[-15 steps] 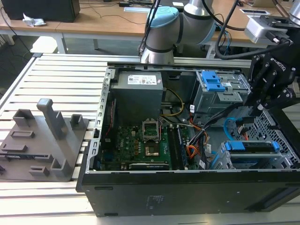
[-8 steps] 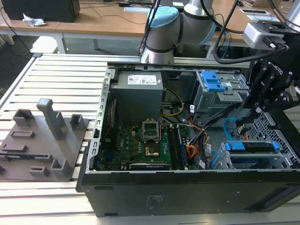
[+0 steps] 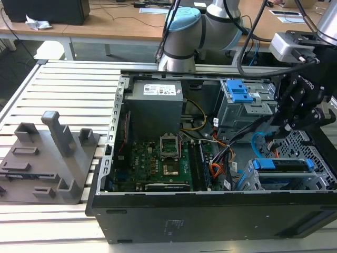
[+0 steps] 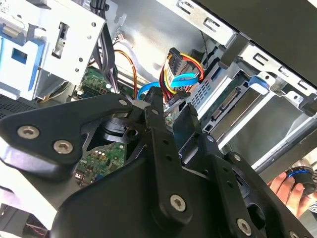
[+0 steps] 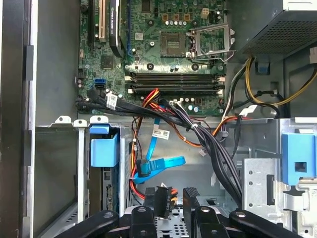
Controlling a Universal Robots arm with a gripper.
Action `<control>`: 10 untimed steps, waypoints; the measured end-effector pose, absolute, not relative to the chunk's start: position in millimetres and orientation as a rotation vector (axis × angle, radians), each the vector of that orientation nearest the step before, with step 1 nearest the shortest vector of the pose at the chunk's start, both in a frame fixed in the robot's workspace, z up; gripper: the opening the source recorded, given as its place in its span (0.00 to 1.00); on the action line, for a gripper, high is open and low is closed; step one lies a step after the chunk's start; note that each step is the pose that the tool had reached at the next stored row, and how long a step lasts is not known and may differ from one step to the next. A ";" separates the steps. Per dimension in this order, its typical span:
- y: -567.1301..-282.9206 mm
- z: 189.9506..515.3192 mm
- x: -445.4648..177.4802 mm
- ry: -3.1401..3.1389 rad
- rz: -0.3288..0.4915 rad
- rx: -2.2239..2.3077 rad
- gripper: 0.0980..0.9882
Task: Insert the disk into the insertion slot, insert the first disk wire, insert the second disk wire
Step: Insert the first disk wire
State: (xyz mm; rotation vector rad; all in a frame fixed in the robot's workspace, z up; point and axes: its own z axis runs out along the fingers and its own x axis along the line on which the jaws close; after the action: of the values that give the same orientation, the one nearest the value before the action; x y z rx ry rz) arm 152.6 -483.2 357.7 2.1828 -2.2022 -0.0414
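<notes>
The disk (image 3: 279, 165), in its blue carrier, sits inside the insertion slot (image 3: 317, 182), the silver perforated cage at the case's front corner. In the first wrist view the carrier's blue tab (image 5: 104, 147) shows at the cage mouth. In the second wrist view the disk's connector end (image 4: 232, 105) faces the gripper. My gripper (image 3: 275, 136) hovers just beside the cage, open near the black plug of a disk wire (image 5: 163, 194) with red, yellow and black strands (image 4: 179, 63). A blue flat disk wire (image 5: 159, 164) hangs loose next to it.
The open case holds the motherboard (image 3: 163, 158), power supply (image 3: 155, 103) and a grey upper bay with a blue latch (image 3: 239, 94). Black cable bundles (image 5: 208, 144) cross near the gripper. A grey fixture (image 3: 50, 158) lies left of the case. A hand (image 4: 287, 186) shows beyond the case.
</notes>
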 end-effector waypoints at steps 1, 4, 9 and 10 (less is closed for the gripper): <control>-483.2 356.2 152.6 -2.202 -0.041 2.183 0.30; -483.2 353.4 152.6 -2.202 -0.040 2.182 0.30; -483.3 351.3 152.6 -2.200 -0.036 2.180 0.30; -483.2 351.1 152.6 -2.200 -0.036 2.180 0.30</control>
State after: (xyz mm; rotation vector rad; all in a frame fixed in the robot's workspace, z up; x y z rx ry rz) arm 152.6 -483.2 351.1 2.1802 -2.1999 -0.0356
